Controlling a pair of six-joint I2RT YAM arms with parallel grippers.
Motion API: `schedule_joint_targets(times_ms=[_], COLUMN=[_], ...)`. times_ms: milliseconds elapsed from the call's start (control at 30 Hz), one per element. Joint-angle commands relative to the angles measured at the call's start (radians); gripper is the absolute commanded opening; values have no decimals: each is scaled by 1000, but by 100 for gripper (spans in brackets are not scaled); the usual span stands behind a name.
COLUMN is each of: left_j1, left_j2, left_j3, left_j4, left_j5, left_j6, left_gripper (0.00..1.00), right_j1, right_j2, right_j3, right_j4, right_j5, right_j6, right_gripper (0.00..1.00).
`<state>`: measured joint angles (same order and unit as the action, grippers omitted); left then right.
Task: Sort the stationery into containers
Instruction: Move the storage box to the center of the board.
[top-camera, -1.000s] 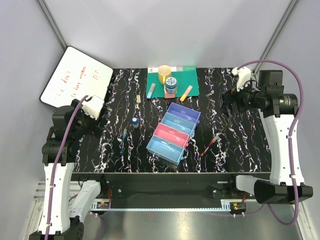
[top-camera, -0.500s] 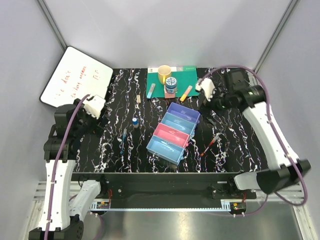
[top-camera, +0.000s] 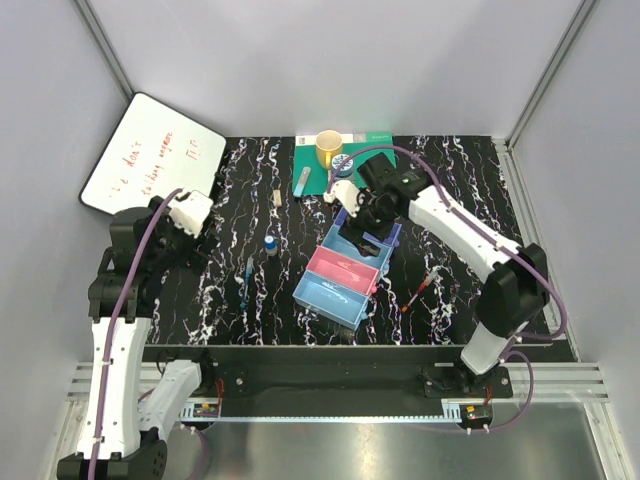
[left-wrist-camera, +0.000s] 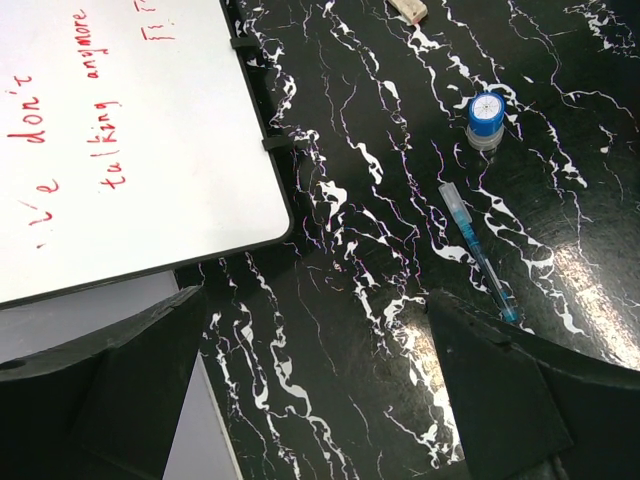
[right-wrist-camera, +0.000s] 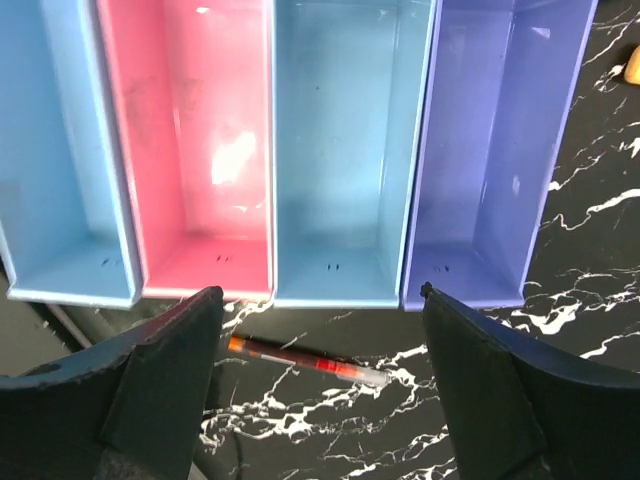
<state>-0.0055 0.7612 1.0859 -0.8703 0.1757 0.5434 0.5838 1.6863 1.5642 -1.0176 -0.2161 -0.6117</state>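
The right gripper (right-wrist-camera: 320, 295) hangs over the row of four joined trays (top-camera: 330, 297) (light blue, pink, light blue, purple from near to far), its fingers (right-wrist-camera: 160, 390) spread wide with nothing between them. In its wrist view the red pen (right-wrist-camera: 305, 360) lies on the black marbled table (top-camera: 460, 170) just outside the trays' end walls; from above, that pen sits at about 4 o'clock from the trays, apart from them. The left gripper (left-wrist-camera: 315, 300) hovers at the table's 9 o'clock side, fingers likewise parted and holding nothing. It looks down on the thin blue pen (left-wrist-camera: 477, 250) and the upright blue-capped bottle (left-wrist-camera: 487, 118), which lie near each other at 9 o'clock from the trays. The beige eraser (top-camera: 277, 199) lies at 11 o'clock. The teal marker (top-camera: 303, 181) rests at the edge of a green mat (top-camera: 308, 160) at 12 o'clock, near a yellow cup (top-camera: 329, 148), and the patterned tin (top-camera: 343, 163) is partly hidden by the right arm. A whiteboard (left-wrist-camera: 120, 150) at 10 o'clock carries red handwriting — "don't" and "talking anymore" can be read.
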Motion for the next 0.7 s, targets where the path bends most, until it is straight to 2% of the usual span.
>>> schedule_joint_targets(times_ms=[0, 233, 667], left_j1=[1, 1, 1], left_j2=[-2, -6, -14], left_j3=[8, 32, 8], left_j4=[42, 40, 44], left_j5=[5, 2, 7], left_j6=[30, 64, 95], left_gripper=[99, 99, 99], right_j1=[21, 45, 146], right_j2=[64, 167, 262], right_j3=[20, 23, 54], right_j4=[80, 140, 175], right_j5=[75, 126, 181], right_j6=[73, 133, 190], right_gripper=[87, 80, 80])
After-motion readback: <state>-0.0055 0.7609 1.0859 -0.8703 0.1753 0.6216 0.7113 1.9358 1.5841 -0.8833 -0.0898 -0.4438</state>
